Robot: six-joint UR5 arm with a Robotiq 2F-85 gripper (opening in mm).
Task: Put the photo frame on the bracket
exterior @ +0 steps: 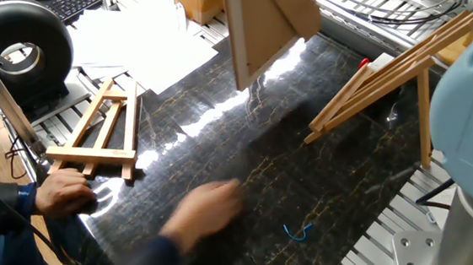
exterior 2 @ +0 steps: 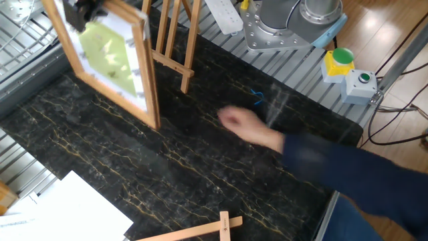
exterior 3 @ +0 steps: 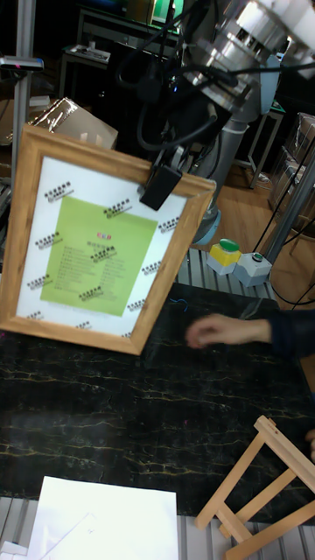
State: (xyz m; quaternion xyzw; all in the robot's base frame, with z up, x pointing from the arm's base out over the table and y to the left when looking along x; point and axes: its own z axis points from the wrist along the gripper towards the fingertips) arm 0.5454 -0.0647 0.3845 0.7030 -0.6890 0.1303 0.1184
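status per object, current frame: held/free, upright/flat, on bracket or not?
photo frame: held by its top edge, lifted, tilted, not on the bracket
gripper: shut on the frame's top edge
bracket: standing, leaning on its rear leg, nothing on it
small easel: lying flat at the table edge
person's hand: over the table, blurred, touching nothing
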